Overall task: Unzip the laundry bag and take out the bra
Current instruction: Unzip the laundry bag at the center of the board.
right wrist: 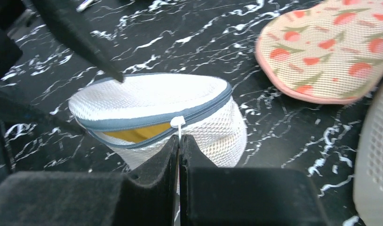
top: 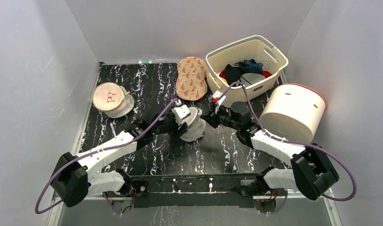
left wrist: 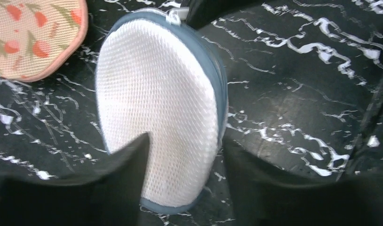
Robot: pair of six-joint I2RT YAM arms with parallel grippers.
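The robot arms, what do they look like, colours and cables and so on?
The left arm and right arm have white shells and chunky black joints. A purple cable loops along each. The left hand and right hand have two black, wedge-shaped fingers apiece. I see no markings.

Lab booth, bare grey walls (top: 39,70), marbled tabletop (top: 154,87)

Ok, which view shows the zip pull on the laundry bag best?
Right wrist view: the white zip pull shows clearly, its tail pinched between the right fingers, on the part-open laundry bag. Left wrist view shows only a bit of it at the lid's far edge. In the top view it is too small to make out.
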